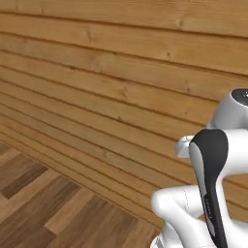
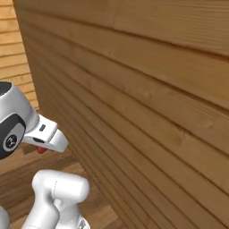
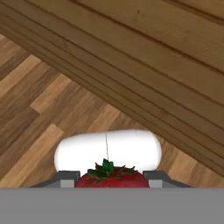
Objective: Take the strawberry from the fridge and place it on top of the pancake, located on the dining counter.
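The strawberry (image 3: 111,178), red with a green leafy cap, sits between the two grey fingertips at the bottom of the hand view. My gripper (image 3: 111,180) is shut on it. In the right base view the white hand points down at the left edge, and a bit of the red strawberry (image 2: 41,150) pokes out under my gripper (image 2: 42,148). The berry hangs in the air above the wooden floor. The fridge, the pancake and the dining counter are out of view.
A wall of horizontal wooden planks (image 1: 111,87) stands close ahead and runs along the right side (image 2: 156,112). Brown plank flooring (image 1: 43,208) lies below to the left, and it meets the wall (image 3: 131,57) just beyond the hand.
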